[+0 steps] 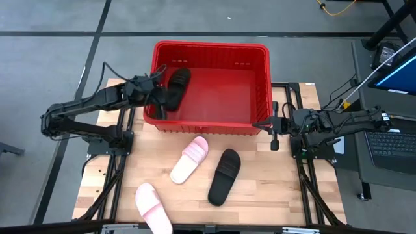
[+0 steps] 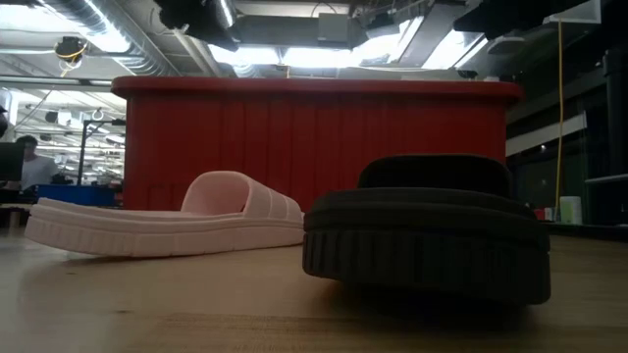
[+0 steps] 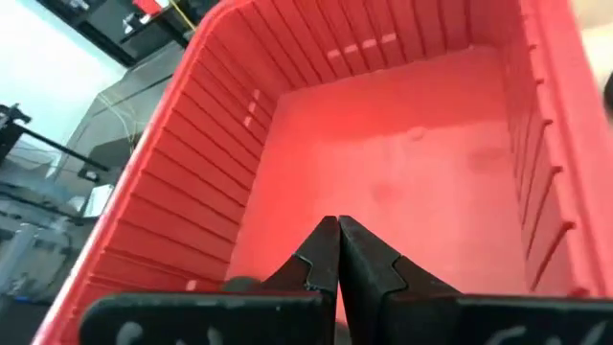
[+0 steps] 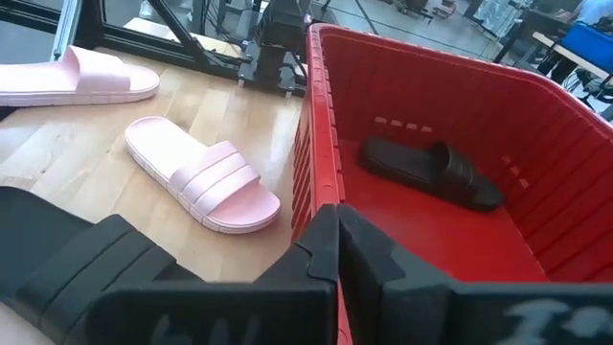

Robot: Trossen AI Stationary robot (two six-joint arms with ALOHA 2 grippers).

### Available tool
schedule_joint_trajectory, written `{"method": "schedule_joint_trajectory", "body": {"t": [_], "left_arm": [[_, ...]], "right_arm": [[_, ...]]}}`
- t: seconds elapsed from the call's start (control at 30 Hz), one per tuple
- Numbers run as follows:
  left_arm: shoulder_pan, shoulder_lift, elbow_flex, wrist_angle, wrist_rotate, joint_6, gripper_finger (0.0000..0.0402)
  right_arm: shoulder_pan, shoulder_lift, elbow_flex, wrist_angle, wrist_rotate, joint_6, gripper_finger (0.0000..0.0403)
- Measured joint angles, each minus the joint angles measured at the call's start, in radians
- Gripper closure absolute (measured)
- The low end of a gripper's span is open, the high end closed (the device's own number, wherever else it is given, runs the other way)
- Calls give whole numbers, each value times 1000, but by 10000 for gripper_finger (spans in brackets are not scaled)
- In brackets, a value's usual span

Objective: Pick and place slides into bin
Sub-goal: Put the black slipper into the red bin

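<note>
The red bin stands at the table's far middle. One black slide lies inside it by its left wall, sole down on the floor, and also shows in the right wrist view. A second black slide and two pink slides lie on the table in front of the bin. My left gripper is shut and empty over the bin's left part. My right gripper is shut and empty just outside the bin's near right corner.
The bin's near wall runs straight ahead of my right gripper. The wooden table has bare room at its near right. In the low view, a pink slide and a black slide lie in front of the bin.
</note>
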Motion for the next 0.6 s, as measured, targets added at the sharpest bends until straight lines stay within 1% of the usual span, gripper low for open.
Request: {"method": "schedule_joint_trajectory", "body": {"t": [0.2, 0.33, 0.43, 0.6], "left_arm": [[-34, -56, -73, 79, 45, -25, 400], [-75, -75, -84, 117, 57, -57, 401], [-116, -77, -84, 131, 56, -97, 400], [-217, -73, -84, 128, 55, -104, 400]], "right_arm": [[0, 0, 0, 0, -1, 0, 397], [0, 0, -1, 8, -1, 4, 397], [0, 0, -2, 31, -2, 12, 397], [0, 0, -2, 32, -2, 3, 397]]}}
